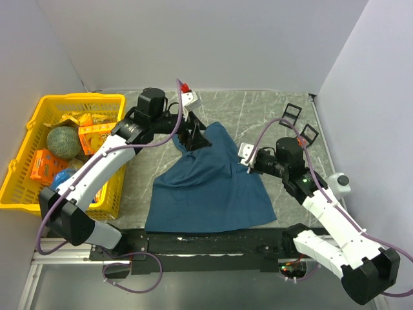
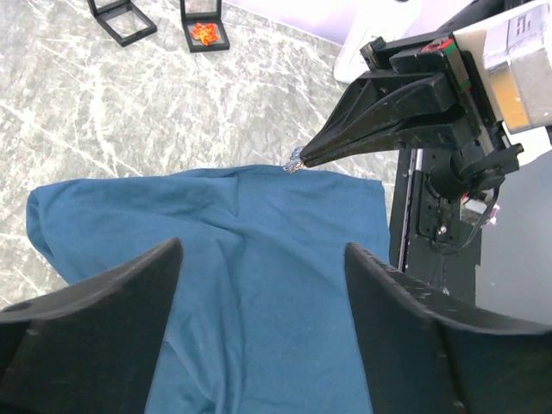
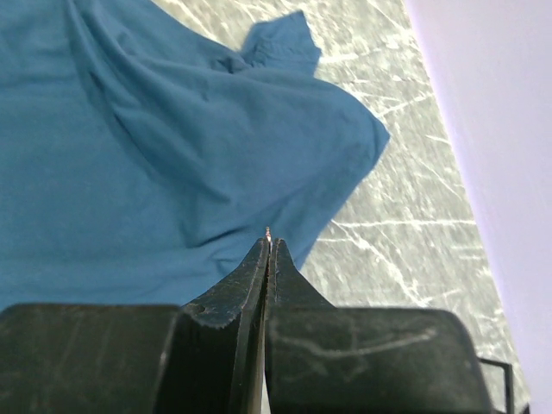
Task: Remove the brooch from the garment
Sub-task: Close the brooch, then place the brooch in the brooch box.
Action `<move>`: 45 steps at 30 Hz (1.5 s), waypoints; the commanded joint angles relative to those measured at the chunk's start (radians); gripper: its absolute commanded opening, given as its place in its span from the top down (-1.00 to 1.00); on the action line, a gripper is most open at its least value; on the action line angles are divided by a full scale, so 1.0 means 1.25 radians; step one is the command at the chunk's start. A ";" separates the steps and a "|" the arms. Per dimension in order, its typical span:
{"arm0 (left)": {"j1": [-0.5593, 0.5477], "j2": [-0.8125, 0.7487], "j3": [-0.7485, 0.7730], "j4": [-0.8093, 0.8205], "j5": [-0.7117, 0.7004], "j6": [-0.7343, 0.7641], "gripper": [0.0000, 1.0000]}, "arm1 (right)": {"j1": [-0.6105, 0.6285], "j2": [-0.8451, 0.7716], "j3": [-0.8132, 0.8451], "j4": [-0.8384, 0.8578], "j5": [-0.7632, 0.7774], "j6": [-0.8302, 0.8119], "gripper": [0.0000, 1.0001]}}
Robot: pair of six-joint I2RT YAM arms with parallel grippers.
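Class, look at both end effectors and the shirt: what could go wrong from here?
The right end effector seems to pinch the brooch only at its tips, so it may slip. The left end effector hangs open above the garment, not pinning it; if the brooch is still fastened, the garment may drag along.

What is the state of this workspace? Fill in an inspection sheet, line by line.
Surface: grey marbled table, no spills seen.
Job's things: teal garment lying rumpled; small shiny brooch at its edge, attachment unclear.
Clutter: yellow basket of goods at left; two black display boxes; white device at right.
Grippers: left gripper open above the garment; right gripper shut on the brooch.
Cables: purple cables run along both arms.
Surroundings: plain pale walls on three sides.
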 commanded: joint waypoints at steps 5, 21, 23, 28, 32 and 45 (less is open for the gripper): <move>0.006 -0.048 -0.011 0.044 -0.005 -0.012 -0.92 | 0.003 0.002 -0.015 0.050 0.083 -0.010 1.00; 0.007 -0.021 0.057 -0.148 -0.236 0.160 -0.92 | -0.075 0.102 0.042 0.035 0.229 0.006 1.00; 0.009 -0.038 0.036 -0.143 -0.297 0.155 -0.93 | -0.080 0.110 0.044 0.045 0.253 0.005 1.00; 0.012 -0.129 -0.104 -0.008 -0.451 0.077 -0.92 | -0.108 0.164 0.087 0.039 0.285 0.018 1.00; 0.022 -0.225 -0.195 0.039 -0.474 0.047 -0.93 | -0.128 0.205 0.130 0.029 0.301 0.022 1.00; 0.029 -0.284 -0.149 -0.222 -0.494 0.087 -0.93 | -0.179 0.327 0.254 -0.025 0.403 0.013 1.00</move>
